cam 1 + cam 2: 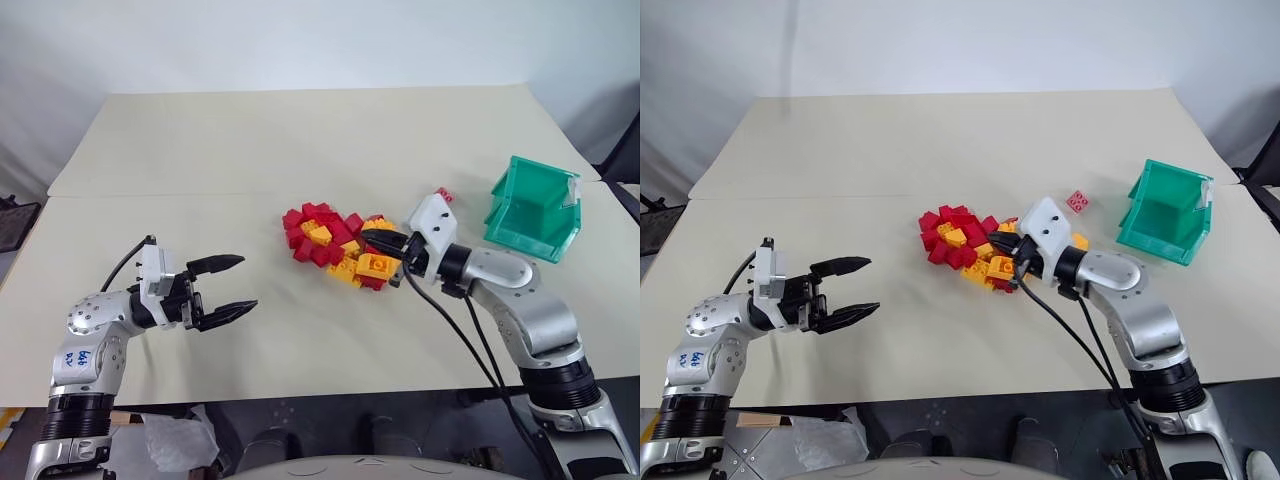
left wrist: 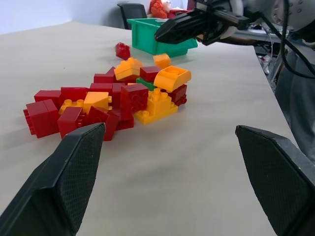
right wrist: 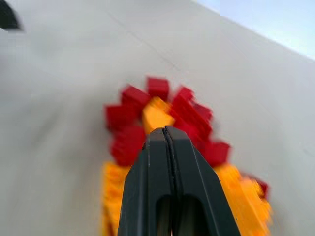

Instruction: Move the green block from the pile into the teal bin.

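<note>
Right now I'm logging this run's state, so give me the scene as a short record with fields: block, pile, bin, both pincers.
green block: a sliver shows between bricks, buried in the heap
pile: red and yellow-orange bricks mid-table; one red brick lies apart, toward the bin
teal bin: on the table, right of the pile, no block visible inside
left pincer: open, left of the pile, holding nothing
right pincer: shut, tips over the pile's right side, holding nothing
task: block not yet picked
</note>
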